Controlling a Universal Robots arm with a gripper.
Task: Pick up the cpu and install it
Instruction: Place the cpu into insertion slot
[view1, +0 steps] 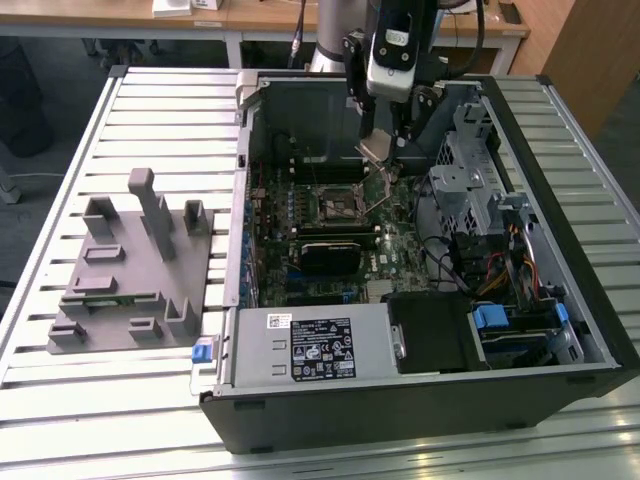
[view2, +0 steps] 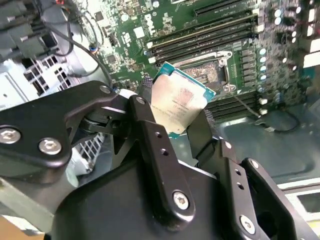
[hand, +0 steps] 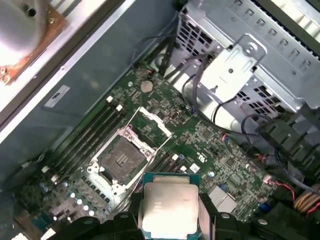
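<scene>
**Chip held in the claw above the board, socket bare**

The cpu (view2: 180, 102), a thin square chip with a silver-white metal top and a green edge, is clamped at two opposite edges between the black metal fingers (view2: 150, 132) of the claw (view2: 175, 117). It hangs in the air inside the computer, touching nothing but those fingers.

Below it and a little to one side lies the square processor socket (hand: 121, 159) with its silver metal frame. The socket's dark middle is uncovered and the chip is not seated in it. Long black memory slots (hand: 85, 145) run beside the socket on the green motherboard (hand: 220, 155).

A perforated silver drive cage (hand: 235, 70) with trailing black cables stands at the board's edge.

In the exterior view, the black and grey computer case (view1: 420, 410) lies open on its side on the ribbed aluminium desk (view1: 150, 110). A grey moulded parts holder (view1: 130, 270) sits on the desk at the exterior view's left of the case.
</scene>
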